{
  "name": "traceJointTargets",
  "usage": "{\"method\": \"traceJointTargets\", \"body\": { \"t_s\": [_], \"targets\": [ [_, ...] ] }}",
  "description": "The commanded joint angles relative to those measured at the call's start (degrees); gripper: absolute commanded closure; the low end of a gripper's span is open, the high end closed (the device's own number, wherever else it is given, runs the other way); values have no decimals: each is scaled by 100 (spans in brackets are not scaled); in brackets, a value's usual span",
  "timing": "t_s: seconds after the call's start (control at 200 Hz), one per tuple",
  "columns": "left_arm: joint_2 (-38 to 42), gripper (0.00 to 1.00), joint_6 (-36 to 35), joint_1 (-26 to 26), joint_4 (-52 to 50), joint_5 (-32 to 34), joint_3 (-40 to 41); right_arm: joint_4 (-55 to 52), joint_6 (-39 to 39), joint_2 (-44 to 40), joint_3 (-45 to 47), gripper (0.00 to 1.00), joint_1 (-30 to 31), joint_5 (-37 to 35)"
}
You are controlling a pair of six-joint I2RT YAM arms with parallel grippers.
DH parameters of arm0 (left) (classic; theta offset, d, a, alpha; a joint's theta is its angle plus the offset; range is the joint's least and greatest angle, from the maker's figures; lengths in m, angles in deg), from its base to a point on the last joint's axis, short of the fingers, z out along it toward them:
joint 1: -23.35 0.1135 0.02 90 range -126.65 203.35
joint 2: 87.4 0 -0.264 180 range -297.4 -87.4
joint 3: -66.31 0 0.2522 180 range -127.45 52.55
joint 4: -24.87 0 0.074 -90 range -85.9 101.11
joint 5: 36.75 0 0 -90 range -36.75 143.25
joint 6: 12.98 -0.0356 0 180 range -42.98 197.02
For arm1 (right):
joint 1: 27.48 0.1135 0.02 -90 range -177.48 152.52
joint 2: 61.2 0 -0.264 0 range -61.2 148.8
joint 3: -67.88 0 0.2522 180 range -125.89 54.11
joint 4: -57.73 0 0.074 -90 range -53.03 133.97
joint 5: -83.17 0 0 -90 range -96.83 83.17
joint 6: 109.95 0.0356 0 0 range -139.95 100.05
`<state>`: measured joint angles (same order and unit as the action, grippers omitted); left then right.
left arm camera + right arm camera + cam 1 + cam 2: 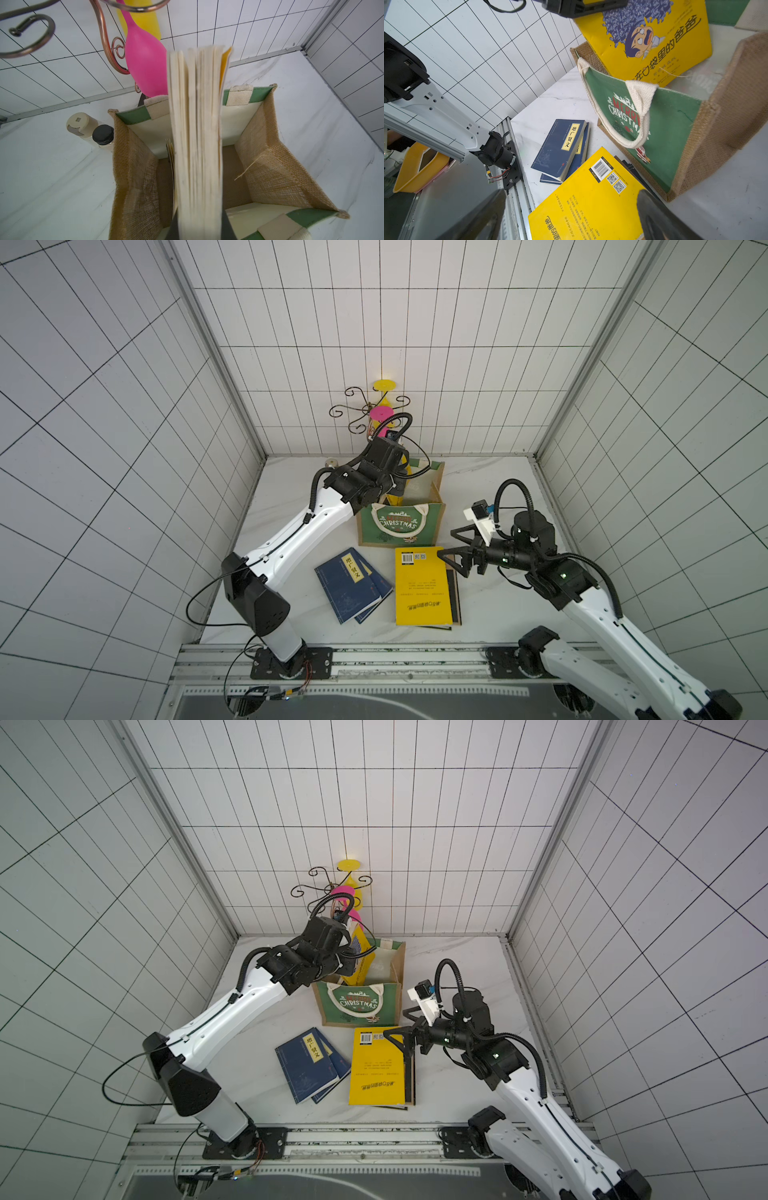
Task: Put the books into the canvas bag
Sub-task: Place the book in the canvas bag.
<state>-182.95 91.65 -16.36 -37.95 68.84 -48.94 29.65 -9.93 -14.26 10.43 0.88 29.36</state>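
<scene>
While the left gripper is clamped on the held yellow book, that book stands tilted in the open mouth of the canvas bag, its lower end hidden behind the green front panel and its upper end sticking out above the rim; the left wrist view shows its cream page edges running down between the jute side walls. In both top views the bag stands upright just above the middle of the frame on the white marble table, with the printed panel facing the camera. The right gripper has its jaws spread wide and holds nothing; it hovers just right of the bag's lower right corner, over the top right corner of the flat yellow book. That book lies back cover up just below the bag, on top of a dark book whose edge shows along its right side. Left of it, apart from it, two navy books lie stacked and fanned. A wire stand rises behind the bag
</scene>
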Motion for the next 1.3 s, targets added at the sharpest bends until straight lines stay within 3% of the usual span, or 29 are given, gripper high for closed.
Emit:
{"method": "traceJointTargets", "body": {
  "t_s": [0.0,0.24,0.77,1.269,1.294],
  "targets": [
    [-51,100,80,-25,393,524,-32,123,0,1,-264,1,-71,-33],
    [-385,100,69,-50,173,939,-212,132,0,41,-246,1,-76,-32],
    [-1135,100,179,-49,265,1165,-162,201,53,114,-212,1,-103,0],
    [-1387,100,334,219,-206,606,-381,288,53,218,-141,1,-146,68],
    [-1388,96,354,249,-247,566,-388,290,61,220,-141,1,-155,72]
  ]
}}
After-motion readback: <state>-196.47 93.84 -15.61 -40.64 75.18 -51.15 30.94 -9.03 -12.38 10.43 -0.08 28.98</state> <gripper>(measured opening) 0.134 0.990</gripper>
